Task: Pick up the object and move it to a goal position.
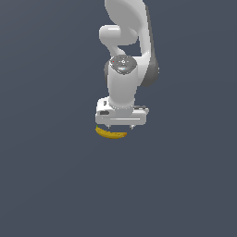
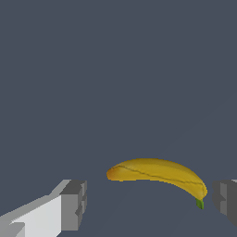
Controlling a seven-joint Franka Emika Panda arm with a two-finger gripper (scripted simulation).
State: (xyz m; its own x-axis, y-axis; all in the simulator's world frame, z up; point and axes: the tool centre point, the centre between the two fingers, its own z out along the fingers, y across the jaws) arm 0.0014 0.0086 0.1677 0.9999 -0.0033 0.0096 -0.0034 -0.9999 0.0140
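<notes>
The object is a small curved yellow banana (image 1: 111,134) with orange-brown shading, lying on the dark floor just under the white gripper (image 1: 120,126). In the wrist view the banana (image 2: 157,172) lies between the two grey fingertips (image 2: 74,204), with a green stem tip close to one of them. The gripper (image 2: 150,203) is open, its fingers spread less wide than the banana is long, and neither pad touches the fruit. From the exterior view the whole banana shows just below the hand and the fingers barely show.
The white arm (image 1: 125,55) rises straight above the hand. Around it is only a flat, plain dark grey-blue floor (image 1: 46,176). No goal marker shows in either view.
</notes>
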